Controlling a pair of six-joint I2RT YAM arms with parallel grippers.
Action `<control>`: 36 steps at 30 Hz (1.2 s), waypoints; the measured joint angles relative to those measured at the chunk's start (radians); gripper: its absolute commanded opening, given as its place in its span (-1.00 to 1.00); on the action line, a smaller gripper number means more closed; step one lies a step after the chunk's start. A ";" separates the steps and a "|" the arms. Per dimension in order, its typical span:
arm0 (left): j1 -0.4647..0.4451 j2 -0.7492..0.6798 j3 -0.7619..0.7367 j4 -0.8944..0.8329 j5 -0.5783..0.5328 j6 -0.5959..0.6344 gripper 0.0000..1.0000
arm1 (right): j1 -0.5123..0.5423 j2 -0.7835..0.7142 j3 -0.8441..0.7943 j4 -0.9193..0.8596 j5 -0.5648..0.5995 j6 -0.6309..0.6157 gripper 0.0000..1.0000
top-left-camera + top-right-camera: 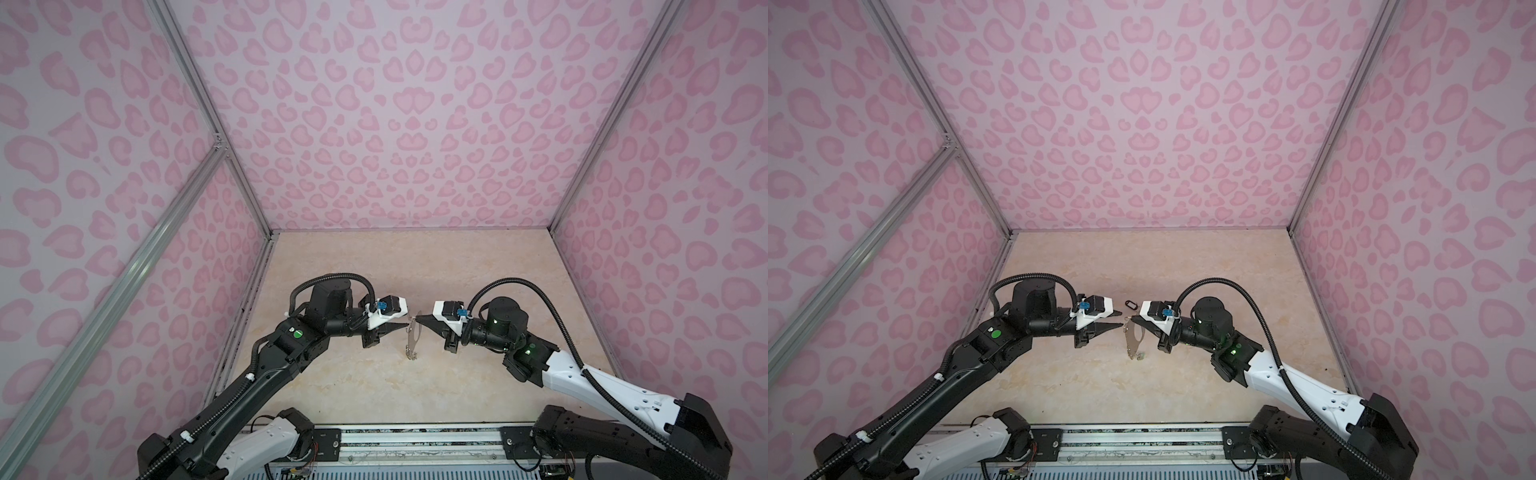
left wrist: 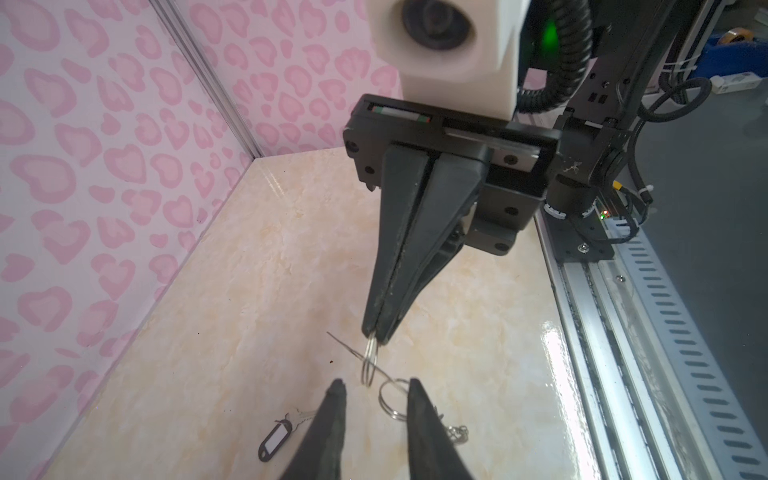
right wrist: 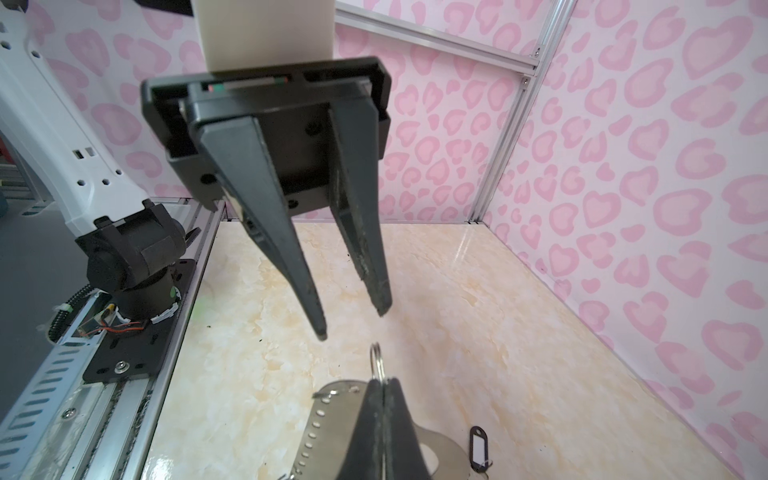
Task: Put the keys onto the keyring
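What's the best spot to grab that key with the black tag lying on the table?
Probably the black tag, not the thin metal key. It lies flat on the table, so the open left hand should come straight down from above and close across the tag's narrow width, pinching its long edges.

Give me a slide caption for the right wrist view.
Right gripper pinches a split ring of the keyring; left gripper open opposite; black-tagged key on the table.

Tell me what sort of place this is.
Probably a robot test cell: pink-print walls on an aluminium frame box in a marble-look tabletop, with a left arm and right arm mounted by a rail.
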 measured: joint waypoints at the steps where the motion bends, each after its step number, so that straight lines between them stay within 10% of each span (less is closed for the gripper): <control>1: 0.000 -0.004 -0.013 0.020 0.009 -0.013 -0.46 | 0.000 0.001 0.003 0.000 -0.003 0.002 -1.00; 31: 0.012 -0.004 -0.062 0.130 0.030 -0.072 -0.94 | -0.002 0.006 0.013 0.014 -0.076 0.016 -1.00; 36: 0.011 0.018 0.015 0.055 0.039 -0.035 -0.94 | -0.010 -0.020 0.013 -0.009 -0.061 0.016 -0.51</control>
